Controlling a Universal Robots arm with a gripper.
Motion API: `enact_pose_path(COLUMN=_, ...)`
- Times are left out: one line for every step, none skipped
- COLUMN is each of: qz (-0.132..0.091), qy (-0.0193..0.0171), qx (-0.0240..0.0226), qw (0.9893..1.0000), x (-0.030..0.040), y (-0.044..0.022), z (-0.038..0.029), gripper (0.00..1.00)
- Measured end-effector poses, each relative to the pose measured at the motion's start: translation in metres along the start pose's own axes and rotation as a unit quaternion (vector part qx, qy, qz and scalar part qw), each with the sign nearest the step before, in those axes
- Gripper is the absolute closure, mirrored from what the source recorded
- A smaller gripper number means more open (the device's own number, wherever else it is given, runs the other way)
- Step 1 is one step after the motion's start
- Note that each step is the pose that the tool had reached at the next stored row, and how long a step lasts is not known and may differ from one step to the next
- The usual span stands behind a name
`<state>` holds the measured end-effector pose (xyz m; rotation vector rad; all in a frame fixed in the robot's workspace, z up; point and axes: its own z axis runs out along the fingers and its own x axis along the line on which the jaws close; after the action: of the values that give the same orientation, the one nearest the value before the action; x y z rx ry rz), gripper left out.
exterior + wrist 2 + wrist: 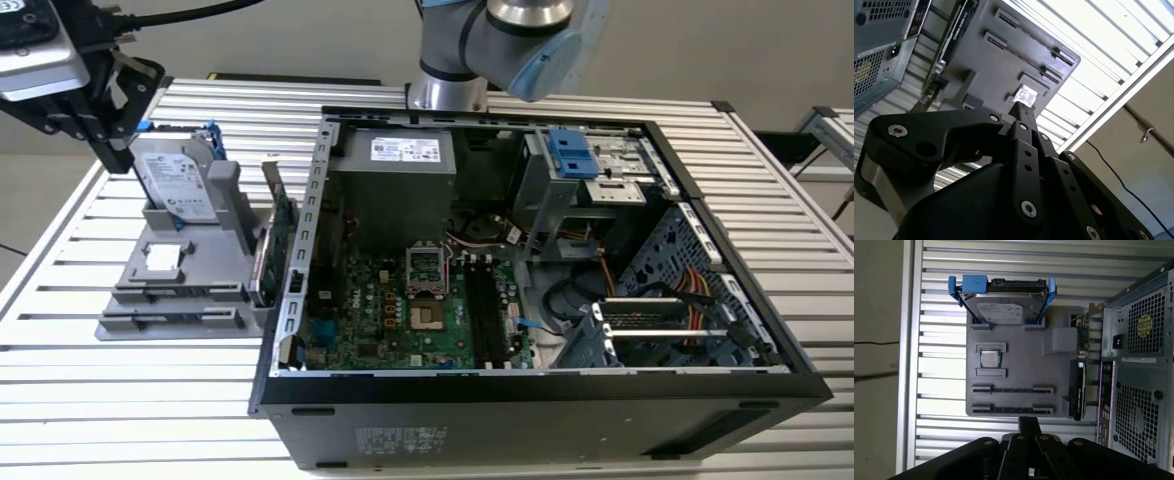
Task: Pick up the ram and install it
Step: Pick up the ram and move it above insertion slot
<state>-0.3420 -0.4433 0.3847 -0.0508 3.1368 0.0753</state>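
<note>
My gripper [112, 158] hangs at the exterior view's far left, above the grey holder [174, 300] and close to the upright hard drive [180, 180]. Its fingers are pressed together in both wrist views, shut [1029, 421] [1023, 107], with nothing seen between them. The ram is in the grey holder. The holder's two long slots [1012, 389] each hold a ram stick in the first wrist view. The motherboard's black slots [487, 315] lie inside the open case [534, 390], and I cannot tell whether a stick sits in them.
The holder also carries a square chip [988, 359] and a green expansion card [1077, 390] on its edge beside the case. The slatted metal table [134, 400] runs all round. The arm's base [447, 90] stands behind the case.
</note>
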Motion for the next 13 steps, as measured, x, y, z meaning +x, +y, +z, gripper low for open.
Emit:
enact_pose_path(qz=-0.001, qy=0.0001, qx=0.0000, qw=1.0000, x=0.0000, y=0.0000, z=0.0000, gripper=1.00)
enact_pose_path(qz=-0.003, qy=0.0002, qx=0.0000, qw=1.0000, x=0.0000, y=0.0000, z=0.0000, gripper=1.00)
enact_pose_path(qz=-0.005, qy=0.0003, qx=0.0000, qw=1.0000, x=-0.0001, y=0.0000, z=-0.0001, gripper=1.00)
enact_pose_path(qz=-0.006, qy=0.0004, qx=0.0000, qw=1.0000, x=-0.0001, y=0.0000, z=-0.0001, gripper=1.00)
enact_pose_path(qz=-0.008, qy=0.0005, qx=0.0000, qw=1.0000, x=-0.0001, y=0.0000, z=-0.0001, gripper=1.00)
enact_pose_path(qz=-0.009, qy=0.0005, qx=0.0000, qw=1.0000, x=-0.0001, y=0.0000, z=-0.0001, gripper=1.00)
enact_pose_path(qz=-0.011, qy=0.0006, qx=0.0000, qw=0.9999, x=-0.0001, y=0.0000, z=-0.0001, gripper=1.00)
enact_pose_path(qz=-0.012, qy=0.0006, qx=0.0000, qw=0.9999, x=-0.0001, y=0.0000, z=-0.0001, gripper=1.00)
enact_pose_path(qz=-0.014, qy=0.0007, qx=0.0000, qw=0.9999, x=-0.0001, y=0.0000, z=0.0000, gripper=1.00)
enact_pose_path(qz=-0.016, qy=0.0008, qx=-0.0001, qw=0.9999, x=-0.0001, y=0.0000, z=0.0000, gripper=1.00)
enact_pose_path(qz=-0.018, qy=0.0009, qx=0.0000, qw=0.9998, x=-0.0001, y=0.0000, z=0.0000, gripper=1.00)
enact_pose_path(qz=-0.019, qy=0.0009, qx=-0.0001, qw=0.9998, x=-0.0001, y=0.0000, z=0.0000, gripper=1.00)
enact_pose_path(qz=-0.021, qy=0.0010, qx=-0.0001, qw=0.9998, x=-0.0001, y=-0.0001, z=0.0000, gripper=1.00)
